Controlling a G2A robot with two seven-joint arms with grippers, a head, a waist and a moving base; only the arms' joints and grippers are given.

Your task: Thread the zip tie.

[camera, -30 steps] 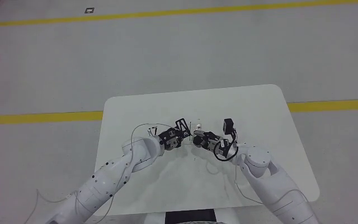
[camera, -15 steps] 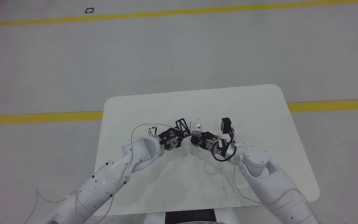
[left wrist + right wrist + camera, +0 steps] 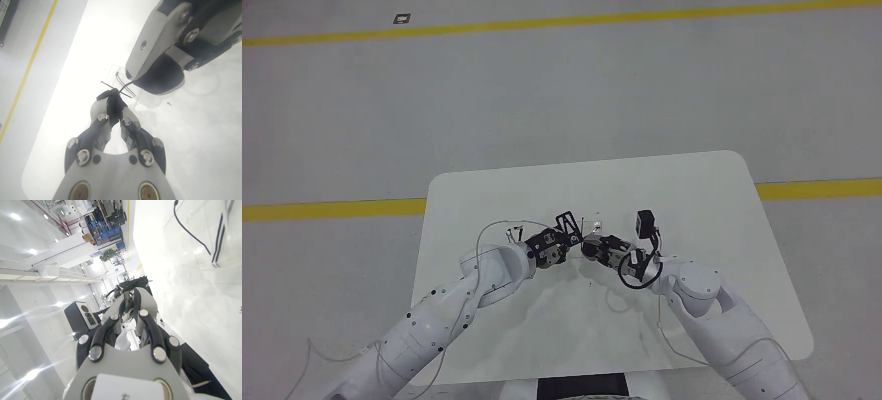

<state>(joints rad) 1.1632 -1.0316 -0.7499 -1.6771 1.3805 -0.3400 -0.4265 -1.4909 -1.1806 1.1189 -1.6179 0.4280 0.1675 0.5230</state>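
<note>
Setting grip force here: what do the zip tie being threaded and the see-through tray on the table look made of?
The zip tie: thin black flexible plastic, probably nylon, matte; it bends in a smooth arc without creasing. The tray: clear rigid plastic, perhaps acrylic, glossy; its edges glint and the white table shows through.

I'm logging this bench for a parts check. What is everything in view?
black plastic zip tie: one, black, held between both grippers.
spare black zip ties: three, black, lying on the tray.
clear flat plastic tray: one, transparent, on the table by the grippers.
small dark scrap: one, dark, on the table near the tray.
white rounded table: one, white, on the grey floor.
yellow floor lines: two, yellow, one level with the table, one farther off.
left gripper: one, grey and black, shut on the tie.
right gripper: one, grey and black, shut on the tie.
</note>
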